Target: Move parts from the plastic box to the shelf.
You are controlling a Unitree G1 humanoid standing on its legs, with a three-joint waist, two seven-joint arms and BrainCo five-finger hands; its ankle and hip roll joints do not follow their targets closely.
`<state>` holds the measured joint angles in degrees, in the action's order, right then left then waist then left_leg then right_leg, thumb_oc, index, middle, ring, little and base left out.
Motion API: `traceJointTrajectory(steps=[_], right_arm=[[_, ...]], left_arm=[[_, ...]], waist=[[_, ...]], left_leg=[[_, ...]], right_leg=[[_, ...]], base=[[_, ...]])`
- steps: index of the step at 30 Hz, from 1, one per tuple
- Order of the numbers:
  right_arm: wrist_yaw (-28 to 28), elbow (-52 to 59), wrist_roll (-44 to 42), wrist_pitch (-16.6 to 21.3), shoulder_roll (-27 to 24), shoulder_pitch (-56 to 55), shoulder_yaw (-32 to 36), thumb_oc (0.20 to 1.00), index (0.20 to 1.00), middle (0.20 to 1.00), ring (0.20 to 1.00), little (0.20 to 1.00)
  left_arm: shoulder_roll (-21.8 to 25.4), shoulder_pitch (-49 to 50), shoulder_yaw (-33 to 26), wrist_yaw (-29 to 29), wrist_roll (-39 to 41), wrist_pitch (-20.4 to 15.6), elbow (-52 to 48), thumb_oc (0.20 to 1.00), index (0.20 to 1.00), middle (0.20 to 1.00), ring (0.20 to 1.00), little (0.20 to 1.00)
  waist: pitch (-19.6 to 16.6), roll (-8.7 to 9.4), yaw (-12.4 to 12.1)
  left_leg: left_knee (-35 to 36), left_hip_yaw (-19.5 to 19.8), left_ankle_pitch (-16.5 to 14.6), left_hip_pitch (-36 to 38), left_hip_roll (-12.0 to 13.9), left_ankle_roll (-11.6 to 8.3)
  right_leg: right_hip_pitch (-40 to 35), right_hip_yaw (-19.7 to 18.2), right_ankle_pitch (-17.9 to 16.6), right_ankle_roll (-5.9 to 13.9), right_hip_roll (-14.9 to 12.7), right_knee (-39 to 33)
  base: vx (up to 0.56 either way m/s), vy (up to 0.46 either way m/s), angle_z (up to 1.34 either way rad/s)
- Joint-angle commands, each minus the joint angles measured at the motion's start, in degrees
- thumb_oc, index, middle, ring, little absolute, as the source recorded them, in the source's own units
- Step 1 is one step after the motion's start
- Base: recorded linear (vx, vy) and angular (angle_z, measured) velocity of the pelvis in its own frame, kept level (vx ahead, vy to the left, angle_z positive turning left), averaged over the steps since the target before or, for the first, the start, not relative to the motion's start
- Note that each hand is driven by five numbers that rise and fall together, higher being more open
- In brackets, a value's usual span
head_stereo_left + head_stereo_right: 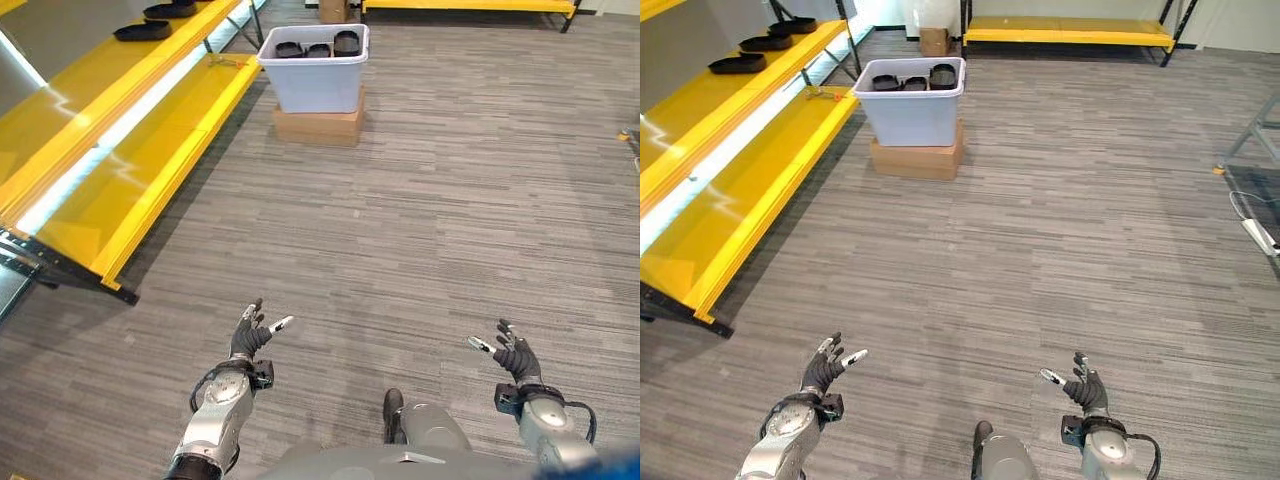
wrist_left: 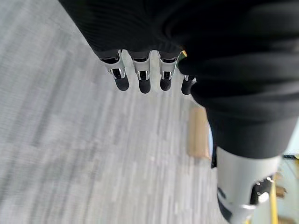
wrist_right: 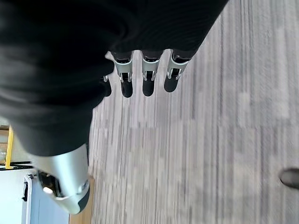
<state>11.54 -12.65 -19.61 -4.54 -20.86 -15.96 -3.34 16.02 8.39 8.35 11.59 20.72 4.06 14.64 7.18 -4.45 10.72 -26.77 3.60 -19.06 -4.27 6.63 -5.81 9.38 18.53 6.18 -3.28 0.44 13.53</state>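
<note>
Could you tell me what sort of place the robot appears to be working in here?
Probably a workshop or storeroom: long yellow metal shelves run along the robot's left, a pale plastic box of black parts stands on a flat cardboard carton, and the floor is grey striped carpet.

Yellow shelf point(image 1: 150, 150), white plastic box point(image 1: 315, 85) (black parts point(image 1: 318, 47)).

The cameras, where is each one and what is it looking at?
Left eye view: on the head, looking down at the floor, plastic box, yellow shelf; both arms show.
Right eye view: beside it, same scene, open left hand and right hand.
Left wrist view: along the left hand's fingers to the floor.
Right wrist view: along the right hand's fingers to the floor.
Both eye views share the box.
</note>
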Motion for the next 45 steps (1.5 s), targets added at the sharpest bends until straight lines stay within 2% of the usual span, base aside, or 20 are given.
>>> traceJointTrajectory(steps=[1,2,3,6,7,9,11,12,15,19,24,26,29,30,33,35,37,39,43,45], right_arm=[[-0.2,0.8,-3.0,4.0,0.6,4.1,1.4,1.000,1.000,1.000,1.000,1.000],[-0.3,0.8,-3.0,4.0,0.6,4.1,1.4,1.000,1.000,1.000,1.000,1.000],[0.5,0.6,-3.0,3.8,0.5,3.9,1.8,1.000,1.000,1.000,1.000,1.000],[0.7,0.4,-3.2,3.7,0.6,3.7,1.9,1.000,1.000,1.000,1.000,1.000],[1.1,-0.1,-2.9,3.6,0.9,3.6,1.8,1.000,1.000,1.000,1.000,1.000],[1.6,-0.1,-1.9,3.4,1.2,3.6,1.5,1.000,1.000,1.000,1.000,1.000],[1.5,-0.6,-1.3,3.3,1.3,3.6,1.2,1.000,1.000,1.000,1.000,1.000],[1.5,-0.7,-0.1,3.1,1.1,3.6,0.6,1.000,1.000,1.000,1.000,1.000],[0.7,-0.7,0.7,2.6,0.7,3.5,0.2,1.000,1.000,1.000,1.000,1.000],[0.2,-0.2,0.4,2.7,2.1,4.4,-0.4,1.000,1.000,1.000,1.000,1.000],[-1.0,1.0,1.6,2.3,2.6,5.7,-1.1,1.000,1.000,1.000,1.000,1.000],[-1.2,1.1,2.6,2.3,2.9,5.7,-0.8,1.000,1.000,1.000,1.000,1.000],[-1.3,2.1,2.5,2.6,3.8,5.8,-1.3,1.000,1.000,1.000,1.000,1.000],[-1.3,2.4,2.5,2.7,3.9,5.9,-1.5,1.000,1.000,1.000,1.000,1.000],[-1.9,2.7,2.9,2.6,4.4,5.2,-2.1,1.000,1.000,1.000,1.000,1.000],[-2.2,2.6,2.3,2.5,4.4,5.0,-2.3,1.000,1.000,1.000,1.000,1.000],[-2.0,2.7,2.0,2.6,4.3,5.1,-2.2,1.000,1.000,1.000,1.000,1.000],[-2.2,2.7,2.3,2.5,3.6,5.3,-1.8,1.000,1.000,1.000,1.000,1.000],[-2.6,2.9,2.9,2.3,2.9,5.4,-1.7,1.000,1.000,1.000,1.000,1.000],[-2.8,2.8,2.9,2.1,2.9,5.3,-1.8,1.000,1.000,1.000,1.000,1.000]], left_arm=[[1.9,-1.4,0.9,0.1,0.2,-3.6,-5.1,1.000,1.000,1.000,1.000,1.000],[1.9,-1.4,0.9,0.1,0.2,-3.6,-5.1,1.000,1.000,1.000,1.000,1.000],[2.0,-1.0,0.8,0.0,0.0,-3.4,-5.7,1.000,1.000,1.000,1.000,1.000],[2.0,-0.7,0.7,-0.1,0.0,-3.4,-5.9,1.000,1.000,1.000,1.000,1.000],[1.8,0.3,0.4,0.1,0.2,-3.4,-5.9,1.000,1.000,1.000,1.000,1.000],[1.7,1.0,0.1,0.3,-0.1,-2.9,-6.2,1.000,1.000,1.000,1.000,1.000],[1.5,1.5,0.2,0.4,-0.4,-2.8,-6.3,1.000,1.000,1.000,1.000,1.000],[1.3,2.2,0.1,0.4,-1.3,-2.7,-6.6,1.000,1.000,1.000,1.000,1.000],[1.0,2.5,-0.3,0.6,-1.3,-2.8,-6.5,1.000,1.000,1.000,1.000,1.000],[1.7,1.9,-0.8,1.0,-0.4,-3.1,-6.6,1.000,1.000,1.000,1.000,1.000],[2.9,0.8,-0.9,0.7,0.5,-3.2,-7.7,1.000,1.000,1.000,1.000,1.000],[3.2,0.1,-0.8,0.8,0.0,-2.9,-7.5,1.000,1.000,1.000,1.000,1.000],[3.6,-0.5,-0.5,0.9,-1.1,-2.3,-6.9,1.000,1.000,1.000,1.000,1.000],[3.7,-0.6,-0.3,0.9,-1.1,-2.2,-6.9,1.000,1.000,1.000,1.000,1.000],[4.1,-0.7,-0.2,-0.1,-2.5,-1.8,-7.1,1.000,1.000,1.000,1.000,1.000],[4.0,-1.2,0.1,-0.4,-2.5,-1.9,-6.4,1.000,1.000,1.000,1.000,1.000],[3.8,-1.4,-0.2,-0.4,-2.1,-2.1,-6.3,1.000,1.000,1.000,1.000,1.000],[3.0,-0.6,-1.2,-0.3,-1.9,-2.4,-5.8,1.000,1.000,1.000,1.000,1.000],[2.6,0.1,-1.7,-1.0,-2.5,-2.6,-6.0,1.000,1.000,1.000,1.000,1.000],[2.4,0.3,-1.6,-1.3,-2.7,-2.7,-5.8,1.000,1.000,1.000,1.000,1.000]], waist=[[5.0,2.98,-1.0],[4.9,3.17,-0.9],[6.4,4.68,-2.0],[6.9,5.24,-2.5],[7.4,6.98,-4.3],[7.4,7.36,-5.4],[7.6,7.15,-5.7],[7.5,5.37,-6.7],[7.1,4.92,-7.4],[5.8,5.23,-8.7],[3.5,6.88,-9.3],[2.4,6.98,-9.4],[2.7,6.33,-8.4],[3.6,5.62,-7.7],[5.3,3.96,-5.7],[6.3,4.16,-3.6],[6.6,4.57,-3.2],[6.8,4.82,-2.5],[6.7,4.74,-2.2],[5.8,4.81,-1.7]], left_leg=[[-5.9,-4.8,21.8,7.6,-5.5,-0.42],[-5.8,-4.7,22.1,7.4,-5.7,-0.37],[-8.6,-7.9,19.8,1.2,-3.7,0.81],[-9.1,-9.0,18.6,-1.2,-2.7,1.54],[-6.1,-9.6,15.4,-5.9,-1.9,3.08],[3.4,-8.3,15.9,-8.0,0.3,3.30],[8.5,-8.2,18.4,-7.7,1.9,2.70],[19.3,-6.7,26.7,-9.6,5.5,0.30],[21.0,-6.5,28.6,-9.9,6.1,-0.61],[17.6,-4.6,25.5,-9.8,3.2,0.55],[8.1,-7.3,17.9,-12.6,-1.2,4.04],[7.5,-7.8,15.8,-11.9,-3.2,5.60],[9.3,-8.3,13.9,-7.6,-7.0,8.59],[10.2,-8.6,13.8,-6.1,-7.4,9.21],[14.3,-8.0,12.9,0.0,-8.1,9.36],[16.7,-6.6,12.1,4.2,-9.1,8.70],[17.2,-6.9,11.0,5.7,-9.4,8.57],[18.8,-7.6,8.8,10.0,-9.6,7.62],[19.8,-7.8,6.5,14.3,-9.3,6.52],[20.2,-7.2,5.2,16.5,-9.0,6.03]], right_leg=[[2.8,-5.4,-1.8,2.49,-2.2,-2.1],[2.9,-5.4,-2.0,2.52,-2.4,-2.3],[-0.1,-5.5,-1.1,2.17,-3.5,-3.3],[-1.5,-5.7,-0.7,2.10,-3.6,-3.8],[-4.6,-6.8,-0.1,2.80,-4.3,-5.5],[-6.8,-7.7,0.6,3.98,-4.9,-6.2],[-7.7,-7.9,1.4,4.25,-5.0,-5.9],[-9.9,-8.8,3.8,4.92,-4.6,-4.8],[-11.5,-9.7,5.9,5.34,-4.8,-3.2],[-12.9,-11.4,8.0,6.56,-6.5,0.4],[-16.1,-11.8,8.6,8.58,-10.9,0.7],[-15.1,-11.9,6.4,9.35,-12.6,4.1],[-8.4,-14.1,-6.9,8.85,-14.6,19.7],[-6.6,-14.5,-8.7,8.37,-14.4,24.4],[0.9,-13.4,-4.7,7.44,-12.2,29.9],[5.2,-12.9,-2.3,7.18,-8.4,23.8],[5.3,-9.7,-2.9,7.51,-10.0,15.6],[8.0,-5.0,-7.1,9.64,-11.6,2.2],[7.2,-1.6,-10.1,11.07,-11.9,-6.7],[6.5,-3.4,-11.0,11.46,-11.6,-8.1]], base=[[0.09,-0.136,-0.06],[0.15,-0.129,-0.19],[0.09,-0.080,-0.24],[0.13,-0.062,0.25],[0.23,-0.008,0.14],[0.30,0.062,0.26],[0.29,0.134,-0.16],[0.30,0.153,-0.12],[0.34,0.165,-0.15],[0.31,0.158,-0.47],[0.32,0.202,-0.02],[0.29,0.233,-0.08],[0.18,0.267,0.20],[0.19,0.272,0.24],[0.27,0.174,0.27],[0.31,0.026,-0.06],[0.26,-0.040,0.22],[0.37,-0.085,0.09],[0.34,-0.108,-0.08],[0.42,-0.157,0.03]])
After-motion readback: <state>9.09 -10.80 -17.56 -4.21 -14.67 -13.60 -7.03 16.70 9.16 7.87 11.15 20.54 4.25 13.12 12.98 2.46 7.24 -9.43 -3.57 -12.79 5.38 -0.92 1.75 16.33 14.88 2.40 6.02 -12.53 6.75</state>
